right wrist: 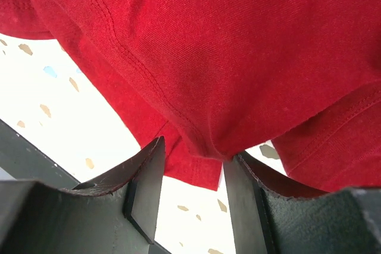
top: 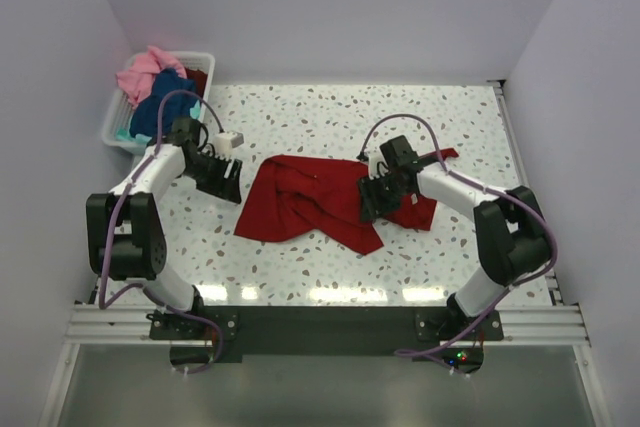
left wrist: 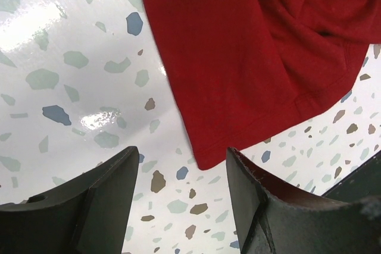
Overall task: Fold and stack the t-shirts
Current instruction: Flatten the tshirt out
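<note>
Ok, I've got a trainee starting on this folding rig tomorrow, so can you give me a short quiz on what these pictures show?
1. Which gripper has the red shirt between its fingers? A. left B. right C. both
2. True or false: the left gripper is shut on cloth.
3. Which shirt colours show in the basket?

Key
1. B: the right gripper has a fold of it between its fingers.
2. False: it is open over the table, beside the shirt's edge.
3. pink, navy, teal.
</note>
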